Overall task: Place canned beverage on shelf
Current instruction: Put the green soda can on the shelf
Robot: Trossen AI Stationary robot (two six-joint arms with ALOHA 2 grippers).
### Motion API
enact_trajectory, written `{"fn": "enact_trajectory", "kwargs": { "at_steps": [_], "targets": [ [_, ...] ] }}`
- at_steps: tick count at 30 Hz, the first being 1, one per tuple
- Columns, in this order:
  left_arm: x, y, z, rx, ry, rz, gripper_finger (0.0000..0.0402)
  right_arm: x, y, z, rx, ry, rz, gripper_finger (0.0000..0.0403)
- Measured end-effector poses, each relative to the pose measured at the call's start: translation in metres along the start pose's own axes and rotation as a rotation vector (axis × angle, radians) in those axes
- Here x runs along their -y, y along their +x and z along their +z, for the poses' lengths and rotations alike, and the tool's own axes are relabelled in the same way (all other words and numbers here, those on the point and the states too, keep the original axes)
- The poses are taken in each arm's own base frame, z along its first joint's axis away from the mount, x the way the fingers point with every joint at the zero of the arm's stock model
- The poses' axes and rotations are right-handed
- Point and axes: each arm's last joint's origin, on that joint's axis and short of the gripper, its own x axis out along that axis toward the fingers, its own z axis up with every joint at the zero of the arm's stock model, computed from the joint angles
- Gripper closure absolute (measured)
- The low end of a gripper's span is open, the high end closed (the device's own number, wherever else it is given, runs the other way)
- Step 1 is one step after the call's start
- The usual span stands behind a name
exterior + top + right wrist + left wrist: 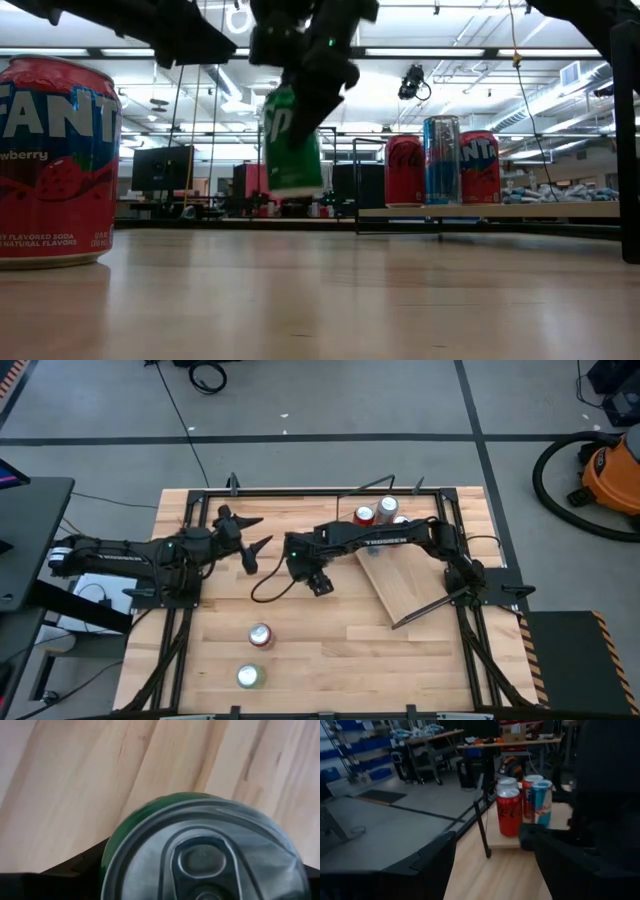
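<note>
My right gripper (300,85) hangs over the middle of the table, shut on a green soda can (293,140), which is clear of the tabletop. The can's silver lid (205,855) fills the right wrist view. The shelf (412,585), a light-wood board edged by black rods, lies askew at the right. A red cola can (405,170), a blue slim can (442,160) and a red Fanta can (479,167) stand on its far end. My left gripper (256,533) is open at the left, pointing toward the shelf, with nothing between its fingers. My right gripper pinches the green can's upper side wall (288,100) between its two fingers, just below the lid. The fingers (75,865) come from above, slanting down, one on each side of the can. The can hangs below them, slightly tilted, lifted clear of the table.
A red strawberry Fanta can (261,635) and a silver-topped can (248,677) stand near the table's front edge. Black frame rails (180,650) run along both table sides. Bare board shows on the shelf's near half (420,595).
</note>
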Motion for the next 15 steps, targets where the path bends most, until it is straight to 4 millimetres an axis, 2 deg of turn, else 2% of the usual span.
{"fn": "enact_trajectory", "kwargs": {
  "at_steps": [4, 10, 15],
  "targets": [
    [0.000, 0.002, 0.002, 0.020, 0.032, -0.008, 0.0127, -0.007, -0.013, 0.000, -0.084, -0.001, -0.005, 0.0070],
    [0.002, 0.005, 0.005, 0.060, 0.091, -0.019, 0.0127, -0.016, -0.017, -0.009, -0.214, 0.094, 0.008, 0.0072],
    [0.001, 0.005, 0.010, 0.103, 0.109, -0.011, 0.0127, -0.034, -0.024, -0.009, -0.272, 0.128, -0.039, 0.0072]
  ]
}}
